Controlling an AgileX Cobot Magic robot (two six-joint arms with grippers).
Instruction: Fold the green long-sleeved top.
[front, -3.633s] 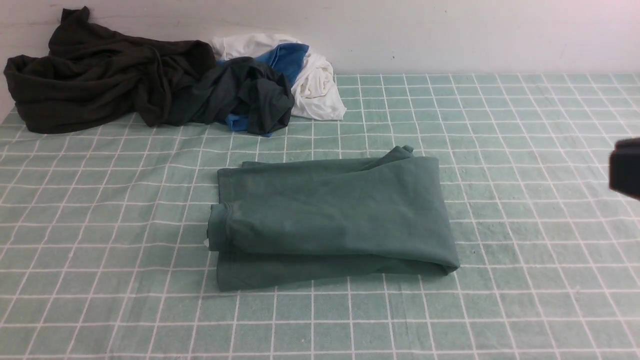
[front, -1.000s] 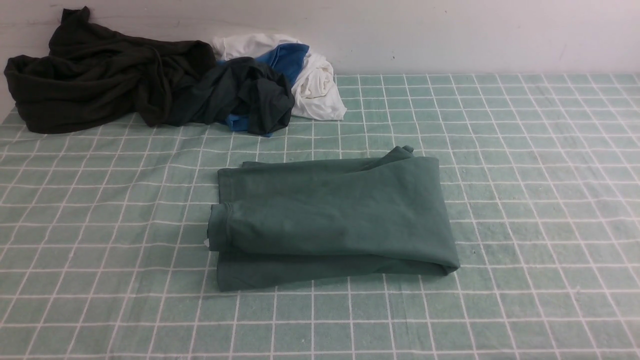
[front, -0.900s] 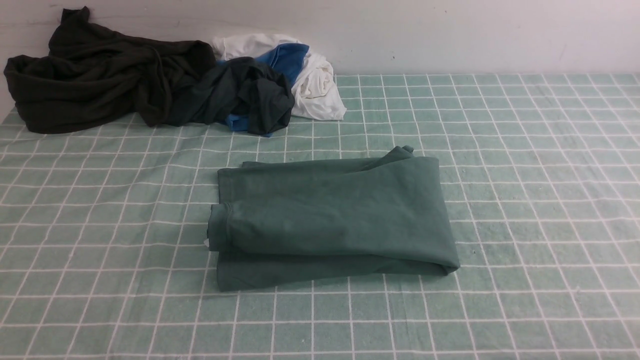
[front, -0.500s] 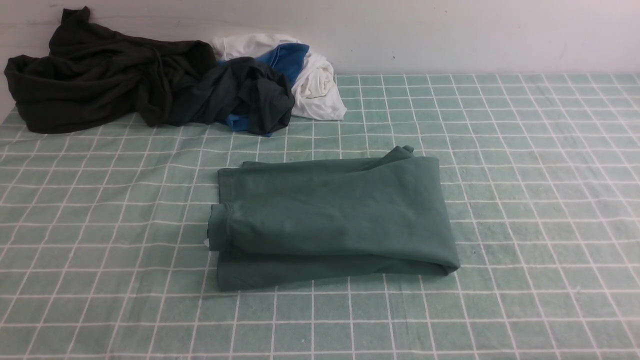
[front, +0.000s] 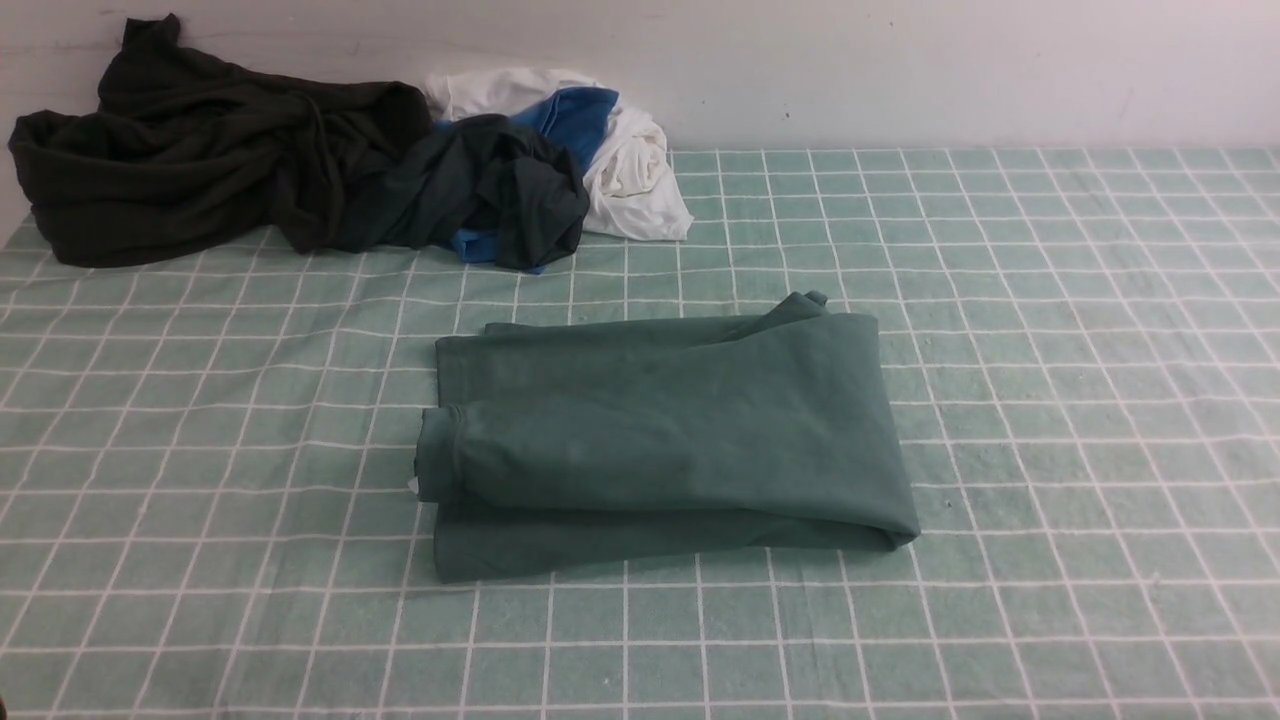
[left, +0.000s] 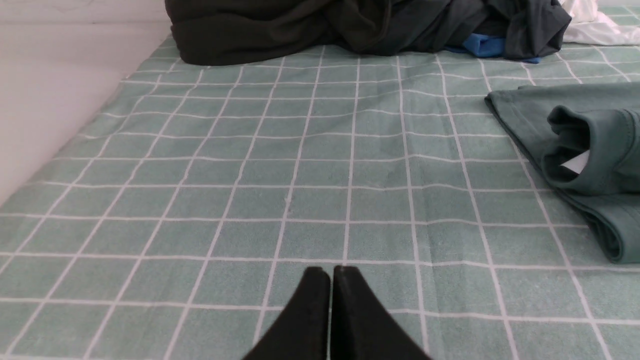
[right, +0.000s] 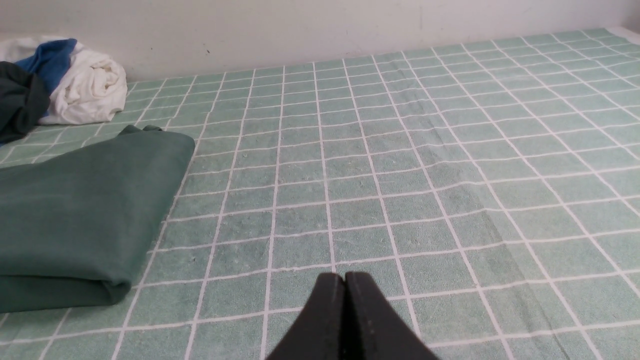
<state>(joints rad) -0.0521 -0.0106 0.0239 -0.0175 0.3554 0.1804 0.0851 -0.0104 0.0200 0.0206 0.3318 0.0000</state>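
Note:
The green long-sleeved top (front: 660, 440) lies folded into a compact rectangle in the middle of the checked cloth, with a cuffed roll and a small white tag (left: 576, 162) at its left end. It also shows in the left wrist view (left: 590, 160) and the right wrist view (right: 85, 210). My left gripper (left: 330, 270) is shut and empty, over bare cloth to the left of the top. My right gripper (right: 344, 276) is shut and empty, over bare cloth to the right of the top. Neither arm shows in the front view.
A blackish-brown garment (front: 190, 150) is heaped at the back left. Beside it lie a very dark green-black garment (front: 500, 190) and a white and blue bundle (front: 620, 150). A pale wall runs along the back. The checked cloth (front: 1050, 350) covers the table.
A dark part of the right arm at the right edge of the front view 3.6 s ago has gone out of view. The top has not moved.

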